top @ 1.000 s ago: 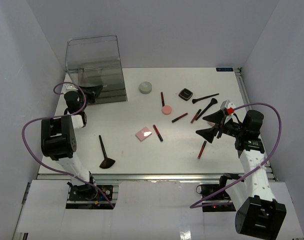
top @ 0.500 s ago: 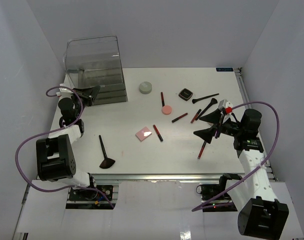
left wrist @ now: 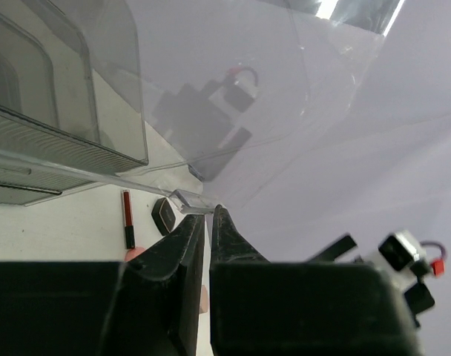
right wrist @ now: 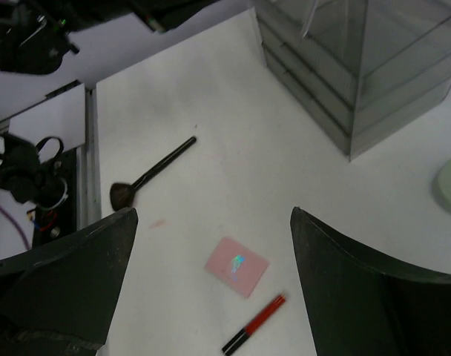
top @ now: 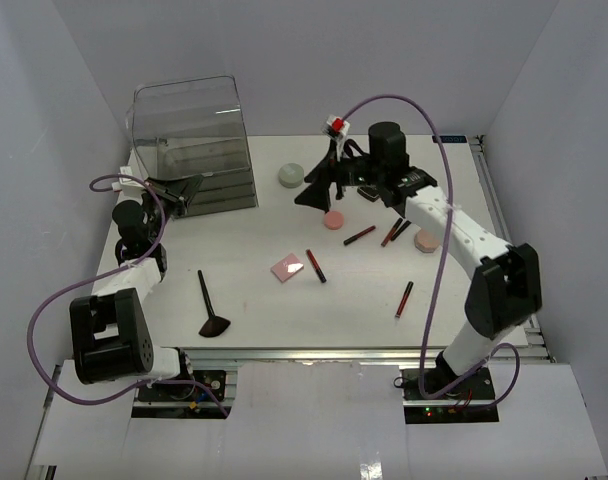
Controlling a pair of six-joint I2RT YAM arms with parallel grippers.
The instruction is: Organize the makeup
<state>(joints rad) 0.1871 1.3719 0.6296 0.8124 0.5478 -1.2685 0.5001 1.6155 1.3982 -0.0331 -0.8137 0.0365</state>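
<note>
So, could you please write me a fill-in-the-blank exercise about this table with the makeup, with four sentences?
1. The jaws of the right gripper stand wide ___.
2. The square compact near the middle of the table is ___ in colour.
3. The brush lying alone at the near left has a ___ handle.
4. The drawer box stands at the far ___ corner.
Missing words: open; pink; black; left.
</note>
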